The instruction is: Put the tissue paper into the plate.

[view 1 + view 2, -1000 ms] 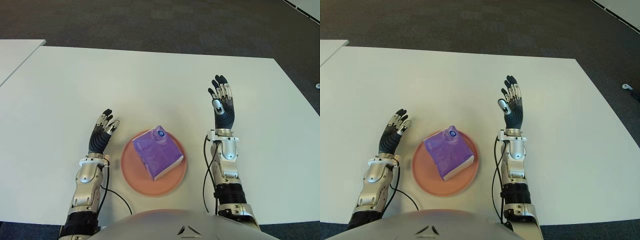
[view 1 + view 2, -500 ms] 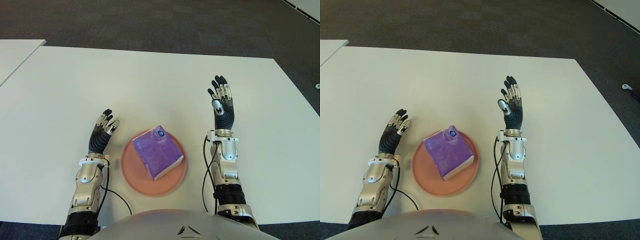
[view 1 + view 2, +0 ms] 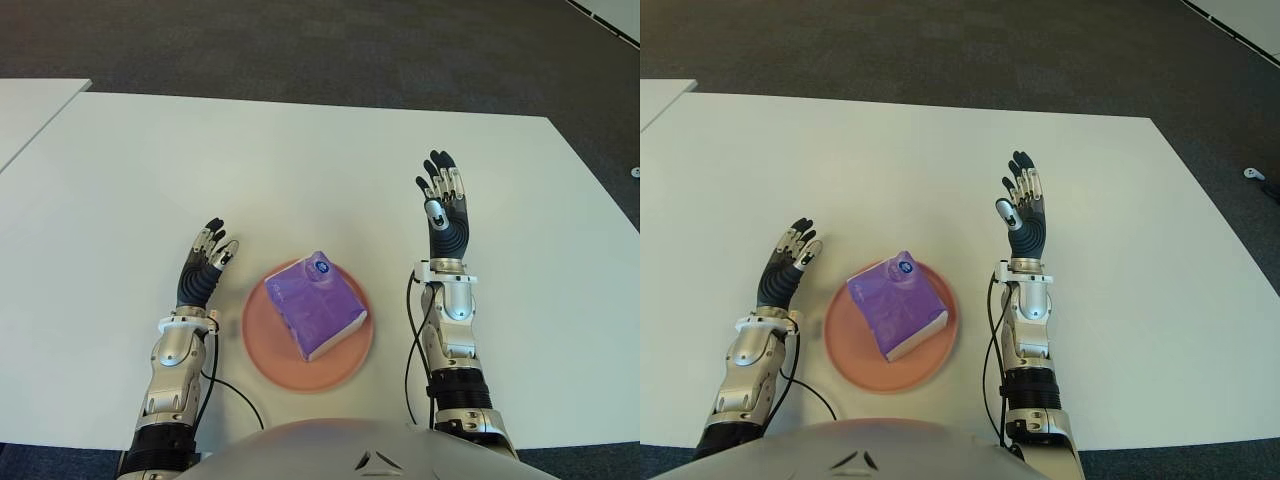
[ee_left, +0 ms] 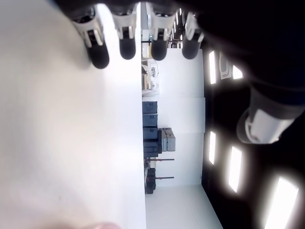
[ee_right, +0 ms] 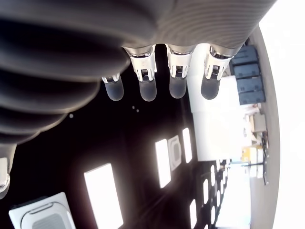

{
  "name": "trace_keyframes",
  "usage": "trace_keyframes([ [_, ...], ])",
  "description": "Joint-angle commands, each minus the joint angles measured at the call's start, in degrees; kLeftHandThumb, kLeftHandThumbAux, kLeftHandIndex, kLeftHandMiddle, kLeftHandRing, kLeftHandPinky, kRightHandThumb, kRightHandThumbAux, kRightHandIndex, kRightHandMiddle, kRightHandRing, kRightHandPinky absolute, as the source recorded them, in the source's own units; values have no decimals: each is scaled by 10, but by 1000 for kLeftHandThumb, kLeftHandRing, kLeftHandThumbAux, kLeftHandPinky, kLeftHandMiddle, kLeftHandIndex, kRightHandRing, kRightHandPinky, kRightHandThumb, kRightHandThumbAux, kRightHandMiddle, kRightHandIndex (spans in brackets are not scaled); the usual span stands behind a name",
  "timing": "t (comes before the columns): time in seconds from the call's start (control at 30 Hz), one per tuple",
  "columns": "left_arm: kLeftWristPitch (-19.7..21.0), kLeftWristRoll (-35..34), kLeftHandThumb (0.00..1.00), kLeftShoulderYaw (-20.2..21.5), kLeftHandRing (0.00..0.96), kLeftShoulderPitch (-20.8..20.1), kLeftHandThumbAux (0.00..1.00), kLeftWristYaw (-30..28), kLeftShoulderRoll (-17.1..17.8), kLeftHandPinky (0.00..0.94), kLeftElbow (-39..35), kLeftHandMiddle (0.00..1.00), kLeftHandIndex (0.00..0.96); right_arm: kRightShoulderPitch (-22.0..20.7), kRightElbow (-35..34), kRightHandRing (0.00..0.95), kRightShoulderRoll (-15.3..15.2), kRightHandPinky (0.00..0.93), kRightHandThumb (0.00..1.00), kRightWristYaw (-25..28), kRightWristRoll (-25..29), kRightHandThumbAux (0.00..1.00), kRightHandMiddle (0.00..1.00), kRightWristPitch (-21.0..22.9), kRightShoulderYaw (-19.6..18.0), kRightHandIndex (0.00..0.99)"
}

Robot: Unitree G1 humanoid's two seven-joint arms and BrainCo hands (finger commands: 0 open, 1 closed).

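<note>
A purple plastic-wrapped pack of tissue paper [image 3: 314, 304] lies in a round salmon-pink plate [image 3: 262, 345] on a white table [image 3: 300, 170], between two empty hands. Left hand [image 3: 203, 268] and right hand [image 3: 445, 212] both have fingers extended, clear of the pack.

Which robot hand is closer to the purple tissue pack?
The left hand. It shows right beside the plate holding the tissue pack, on its left. The right hand is farther off, up and to the right. Both are open and empty.
</note>
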Motion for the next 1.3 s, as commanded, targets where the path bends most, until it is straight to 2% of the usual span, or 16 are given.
trace_keyframes([
  [0.03, 22, -2, 0, -2, 0, 12, 517, -6, 0, 0, 7, 0, 0, 5, -1, 0, 4, 0, 0, 0, -2, 452, 0, 7, -1, 0],
  [0.9, 29, -4, 0, 0, 0, 7, 527, -3, -3, 0, 6, 0, 0, 2, 2, 0, 3, 0, 0, 0, -1, 452, 0, 7, -3, 0],
  [1.3, 17, 0, 0, 2, 0, 1, 535, 1, -1, 0, 13, 0, 0, 2, 5, 0, 2, 0, 0, 2, 1, 452, 0, 6, -5, 0],
])
